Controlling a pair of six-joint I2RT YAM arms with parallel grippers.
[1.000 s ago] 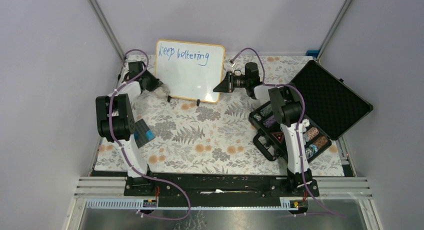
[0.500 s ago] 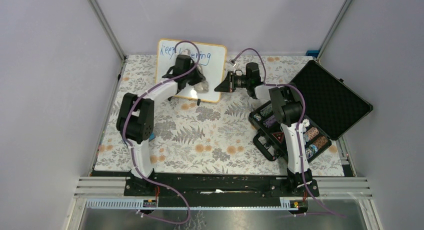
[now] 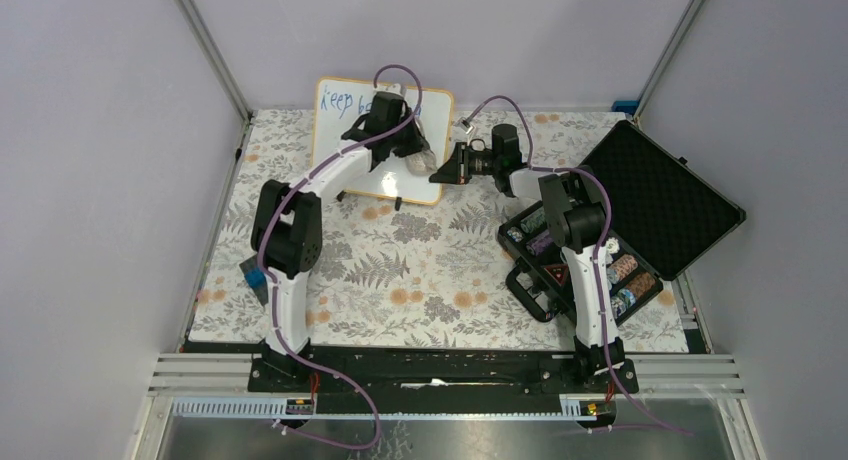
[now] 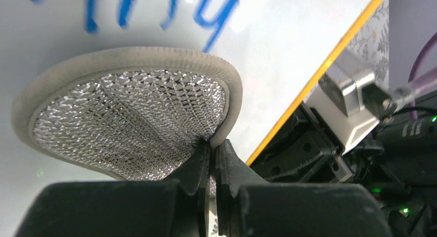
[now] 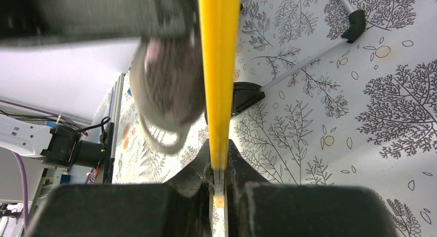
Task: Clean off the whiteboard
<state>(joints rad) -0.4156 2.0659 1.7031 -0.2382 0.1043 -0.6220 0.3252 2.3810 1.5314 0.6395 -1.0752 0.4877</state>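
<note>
Left gripper (image 4: pixel 212 150) pinches the wiping pad (image 4: pixel 129 118), right gripper (image 5: pixel 219 162) clamps the whiteboard (image 4: pixel 268 56). Best to press flat and sweep over the writing (image 4: pixel 91 13).

The floral-patterned table (image 3: pixel 420 270) carries the whiteboard (image 3: pixel 335 132), an open black case (image 3: pixel 660 200) — and a small blue block (image 3: pixel 258 277).

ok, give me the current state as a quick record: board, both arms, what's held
whiteboard: standing at the far side of the table, blue writing partly in view
left gripper: shut on the eraser pad, pad against the board face just under the last letters
right gripper: shut on the board's yellow right edge
case: open, to the right of the right arm
task status: writing not yet erased
</note>
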